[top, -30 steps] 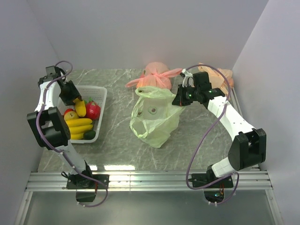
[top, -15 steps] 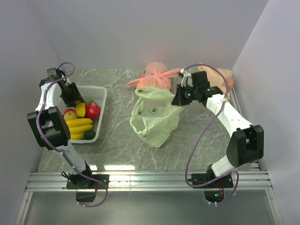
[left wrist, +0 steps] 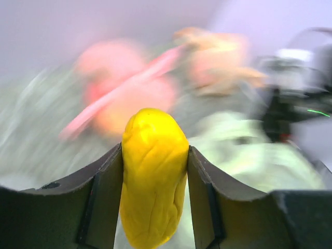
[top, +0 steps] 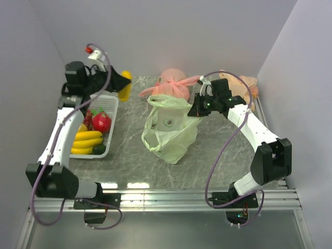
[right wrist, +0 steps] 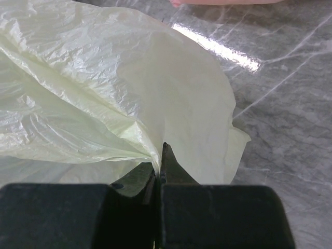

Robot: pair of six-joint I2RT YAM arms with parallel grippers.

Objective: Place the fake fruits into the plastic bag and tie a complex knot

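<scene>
Grey marbled table (top: 129, 155), closed in by pale walls, carried the plastic bag (top: 171, 129) near its middle in the top view. The pale-green bag was slumped and crinkled, with its mouth towards 12 o'clock and one loop handle lying at 8 o'clock.

At the bag's 2 o'clock edge, the right gripper (top: 196, 110) had its fingers pressed together on a pinched fold of the film. In the right wrist view the thin plastic (right wrist: 104, 93) fanned out from between the closed tips (right wrist: 160, 155).

At about 10 o'clock from the bag, raised above the table, the left gripper (top: 124, 84) clamped a yellow fruit (top: 125, 91). In the blurred left wrist view the two fingers (left wrist: 104, 192) pressed both sides of that fruit (left wrist: 154, 176).

A white basket (top: 111, 111) sat at 9 o'clock. It held bananas (top: 87, 140), a red strawberry-like piece (top: 101, 122) and a dark green piece (top: 99, 149).

A pink bag (top: 171, 85) lay just beyond the green one at 12 o'clock. An orange-tan bag (top: 244, 83) lay at 2 o'clock, against the far right corner.
</scene>
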